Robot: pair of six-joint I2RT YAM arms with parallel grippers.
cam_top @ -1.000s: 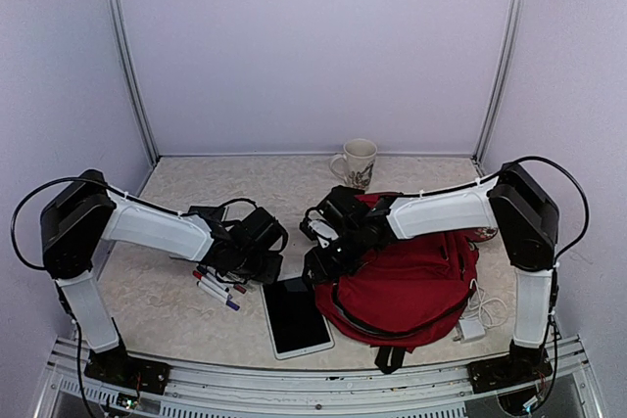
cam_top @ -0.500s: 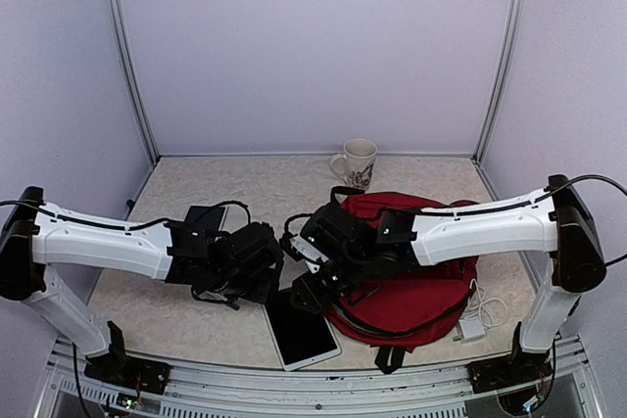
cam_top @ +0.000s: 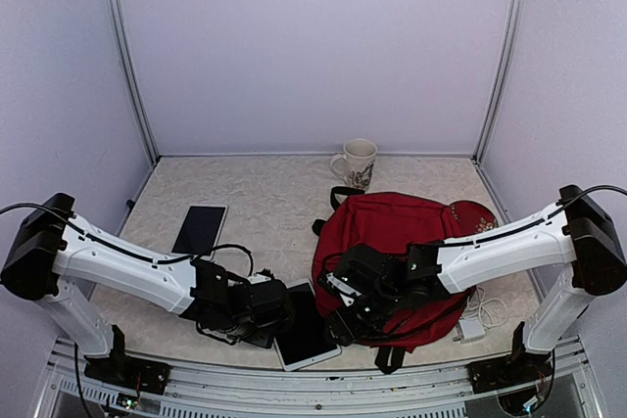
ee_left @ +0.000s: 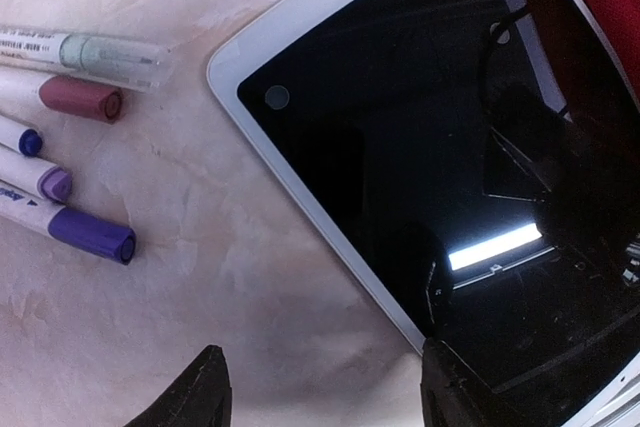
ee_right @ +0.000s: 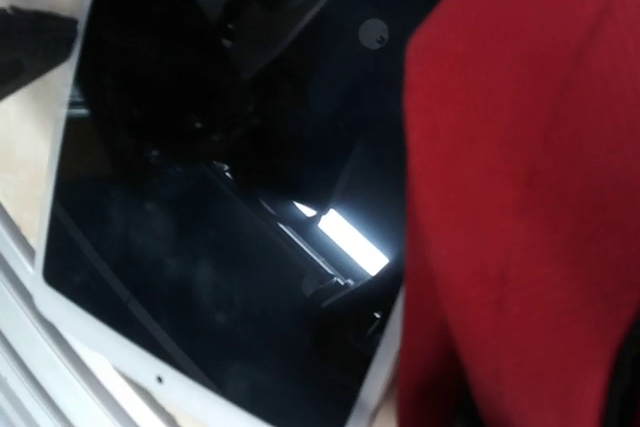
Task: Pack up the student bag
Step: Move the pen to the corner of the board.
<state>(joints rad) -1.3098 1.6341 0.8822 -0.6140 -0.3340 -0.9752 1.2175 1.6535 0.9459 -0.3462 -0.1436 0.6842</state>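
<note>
The student bag [cam_top: 397,242], dark red with black straps, lies flat at the right of the table; its fabric fills the right of the right wrist view [ee_right: 520,197]. A white tablet [cam_top: 309,325] with a black screen lies just left of it, near the front edge. My left gripper [ee_left: 325,399] is open and low at the tablet's [ee_left: 420,177] left edge, one fingertip [ee_left: 205,392] over the table and the other over the screen. My right gripper [cam_top: 345,318] hovers at the seam between tablet [ee_right: 200,247] and bag. Its fingers do not show.
Several markers [ee_left: 88,234] lie on the table left of the tablet. A dark phone [cam_top: 200,230] lies at the left, a mug [cam_top: 355,162] stands at the back, and a white charger with cable [cam_top: 472,325] sits right of the bag.
Both arms have swung down towards the near edge and now flank the tablet. The right arm has come off the bag's top. My left jaws have widened.
</note>
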